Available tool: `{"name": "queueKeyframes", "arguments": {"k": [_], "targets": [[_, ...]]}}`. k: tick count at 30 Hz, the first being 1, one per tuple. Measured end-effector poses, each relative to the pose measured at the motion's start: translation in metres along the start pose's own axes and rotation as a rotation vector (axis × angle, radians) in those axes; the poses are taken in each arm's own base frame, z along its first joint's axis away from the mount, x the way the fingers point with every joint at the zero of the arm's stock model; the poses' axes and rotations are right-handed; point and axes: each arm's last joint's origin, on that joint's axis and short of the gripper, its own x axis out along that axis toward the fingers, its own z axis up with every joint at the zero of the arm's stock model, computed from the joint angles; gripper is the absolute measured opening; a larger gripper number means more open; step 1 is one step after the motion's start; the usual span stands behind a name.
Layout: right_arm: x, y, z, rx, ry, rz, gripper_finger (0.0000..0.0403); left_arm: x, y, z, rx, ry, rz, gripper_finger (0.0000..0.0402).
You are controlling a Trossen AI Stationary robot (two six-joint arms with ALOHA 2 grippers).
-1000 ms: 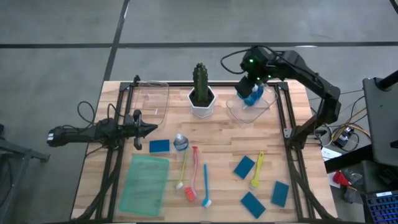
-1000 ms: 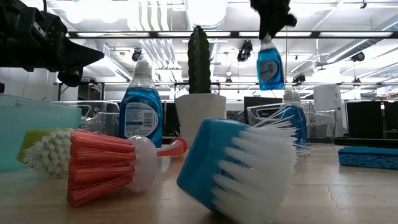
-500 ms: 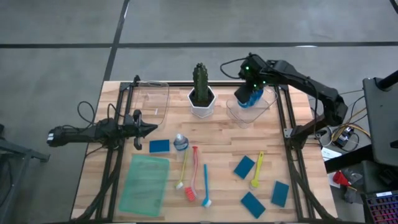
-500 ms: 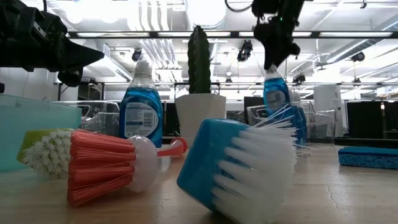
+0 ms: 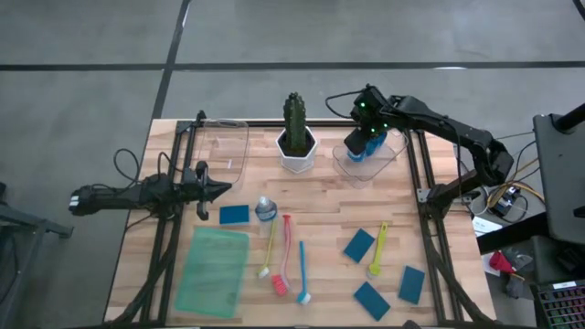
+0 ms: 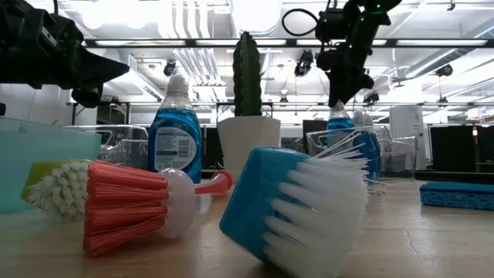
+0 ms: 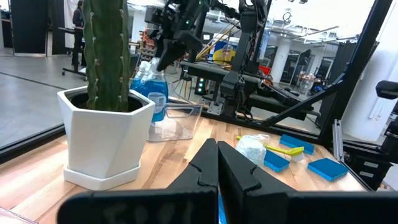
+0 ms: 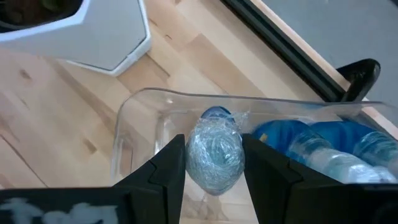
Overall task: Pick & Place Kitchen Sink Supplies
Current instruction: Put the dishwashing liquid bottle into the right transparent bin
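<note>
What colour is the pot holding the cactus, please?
White; the pot shows best in the left wrist view.

Cactus (image 5: 293, 117) in white pot, green tray (image 5: 213, 270)

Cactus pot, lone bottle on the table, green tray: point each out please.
cactus pot (image 5: 297, 152), high view, white rim at the front.
blue bottle (image 5: 265, 209), high view, its cap from above.
green tray (image 5: 212, 270), high view, middle of its flat bottom.

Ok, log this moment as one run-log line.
right gripper: part open, holding blue bottle, lowering it into clear bin | left gripper: shut, idle at table's left | one bottle on table
</note>
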Motion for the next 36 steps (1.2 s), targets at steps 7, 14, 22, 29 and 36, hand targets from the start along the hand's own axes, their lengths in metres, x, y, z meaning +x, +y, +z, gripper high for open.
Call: {"name": "queueKeyframes", "arguments": {"k": [7, 14, 22, 29, 36], "targets": [[0.01, -0.003, -0.003, 0.001, -0.006, 0.001, 0.0132, 0.0, 0.0, 0.0, 0.0, 0.0, 0.0, 0.0], [0.017, -0.006, -0.007, 0.01, 0.004, -0.007, 0.0137, 0.0, 0.0, 0.0, 0.0, 0.0, 0.0, 0.0], [0.017, -0.006, -0.007, 0.012, 0.0, -0.013, 0.0178, 0.0, 0.0, 0.0, 0.0, 0.0, 0.0, 0.0], [0.011, -0.006, -0.007, 0.015, -0.011, -0.021, 0.0207, 0.0, 0.0, 0.0, 0.0, 0.0, 0.001, 0.0], [-0.023, -0.004, 0.001, 0.023, -0.119, 0.003, 0.0216, 0.0, 0.0, 0.0, 0.0, 0.0, 0.001, 0.0]]}}
